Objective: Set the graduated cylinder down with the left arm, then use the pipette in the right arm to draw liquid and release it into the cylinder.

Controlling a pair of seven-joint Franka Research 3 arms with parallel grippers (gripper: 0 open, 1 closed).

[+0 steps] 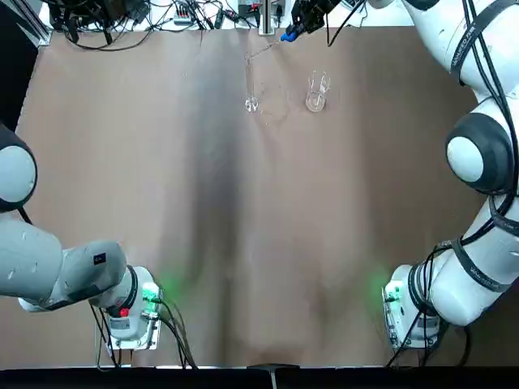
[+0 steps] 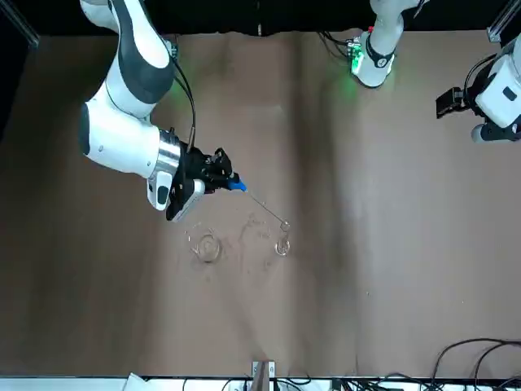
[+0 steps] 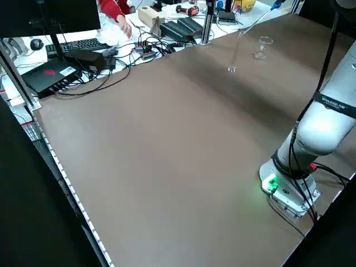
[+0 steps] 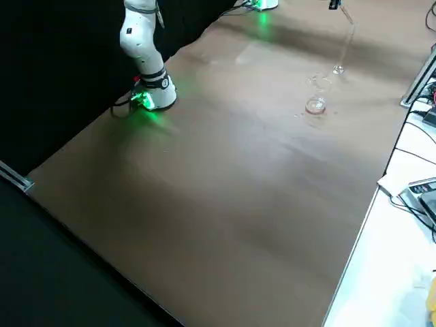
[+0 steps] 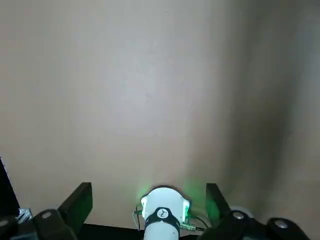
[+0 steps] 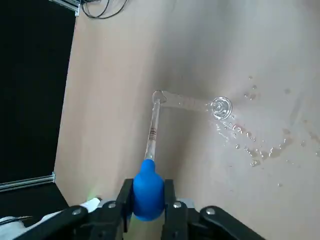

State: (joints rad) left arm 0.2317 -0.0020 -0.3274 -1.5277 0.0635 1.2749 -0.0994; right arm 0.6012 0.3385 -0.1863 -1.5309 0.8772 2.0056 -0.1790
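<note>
The graduated cylinder (image 1: pixel 249 81) stands upright on the table at the far middle, free of any gripper. The pipette (image 2: pixel 237 186) has a blue bulb and is held slanted. My right gripper (image 2: pixel 213 173) is shut on that bulb (image 6: pixel 148 189). The thin stem (image 6: pixel 152 131) reaches down to the cylinder's mouth (image 6: pixel 158 95); its foot (image 6: pixel 220 107) rests on the table. My left gripper (image 2: pixel 450 102) is parked far back near its base, open and holding nothing (image 5: pixel 147 200).
A short clear beaker (image 1: pixel 316 91) stands just to the right of the cylinder. Water drops (image 6: pixel 250 145) lie on the brown table around both. Cables and tools (image 3: pixel 167 30) crowd the white bench beyond the far edge. A person's red sleeve (image 3: pixel 114 8) shows there.
</note>
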